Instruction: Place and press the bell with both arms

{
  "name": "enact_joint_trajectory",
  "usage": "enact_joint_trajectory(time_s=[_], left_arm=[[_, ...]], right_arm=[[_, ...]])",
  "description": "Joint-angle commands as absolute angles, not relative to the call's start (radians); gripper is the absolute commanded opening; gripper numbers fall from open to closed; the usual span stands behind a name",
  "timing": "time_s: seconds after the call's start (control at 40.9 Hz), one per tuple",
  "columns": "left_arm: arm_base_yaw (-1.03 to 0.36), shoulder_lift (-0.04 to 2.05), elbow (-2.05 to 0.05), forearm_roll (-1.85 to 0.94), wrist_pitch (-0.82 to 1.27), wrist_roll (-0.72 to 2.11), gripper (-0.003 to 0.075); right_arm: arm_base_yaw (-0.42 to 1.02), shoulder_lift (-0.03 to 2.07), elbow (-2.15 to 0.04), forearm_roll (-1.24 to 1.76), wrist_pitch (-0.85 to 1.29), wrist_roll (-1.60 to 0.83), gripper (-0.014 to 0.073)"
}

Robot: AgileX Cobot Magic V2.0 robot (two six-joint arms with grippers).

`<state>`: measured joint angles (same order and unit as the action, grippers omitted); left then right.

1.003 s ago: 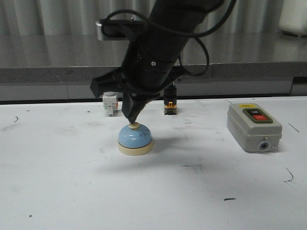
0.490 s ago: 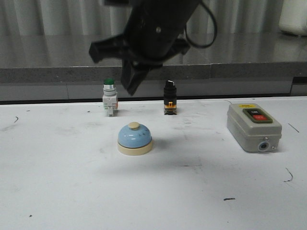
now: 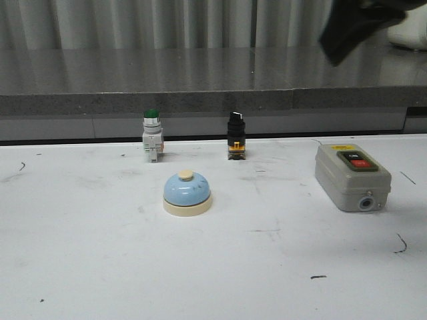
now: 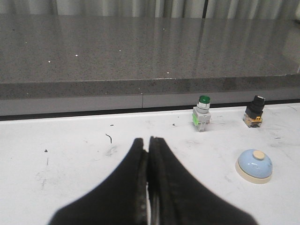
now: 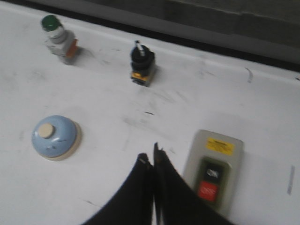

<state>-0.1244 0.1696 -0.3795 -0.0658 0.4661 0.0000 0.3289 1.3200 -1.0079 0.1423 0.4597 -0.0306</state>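
the bell point(image 3: 187, 193) sits on the table point(image 3: 80, 253), well apart from both grippers. the left gripper point(image 4: 148, 147) and right gripper point(image 5: 153, 160) have jaws pressed together, holding nothing.

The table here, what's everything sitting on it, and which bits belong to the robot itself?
bell: one, light blue dome with cream base and button, middle of the white table, nothing touching it.
green-capped push-button: one, grey body, at the table's back edge, behind the bell to its left.
black knob switch: one, black with orange base, back edge, behind the bell to its right.
grey switch box: one, with a black and a red button, right side of the table.
left pincer: black, fingers pressed together, holding nothing.
right pincer: black, fingers together, empty, above the table near the switch box.
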Motion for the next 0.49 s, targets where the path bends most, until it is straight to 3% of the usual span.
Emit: enact_joint_trajectory(time_s=[0.0,0.465], left_arm=[[-0.124,0.179,-0.405,-0.077,0.387,-0.010,-0.0020],[-0.124,0.179,-0.405,-0.077,0.387,-0.010,-0.0020]], right_arm=[[0.265,1.168,-0.935,0.142,0.384,-0.032,0.0000],[0.213,0.561,-0.484,0.141,0.228,-0.039,0.0000]])
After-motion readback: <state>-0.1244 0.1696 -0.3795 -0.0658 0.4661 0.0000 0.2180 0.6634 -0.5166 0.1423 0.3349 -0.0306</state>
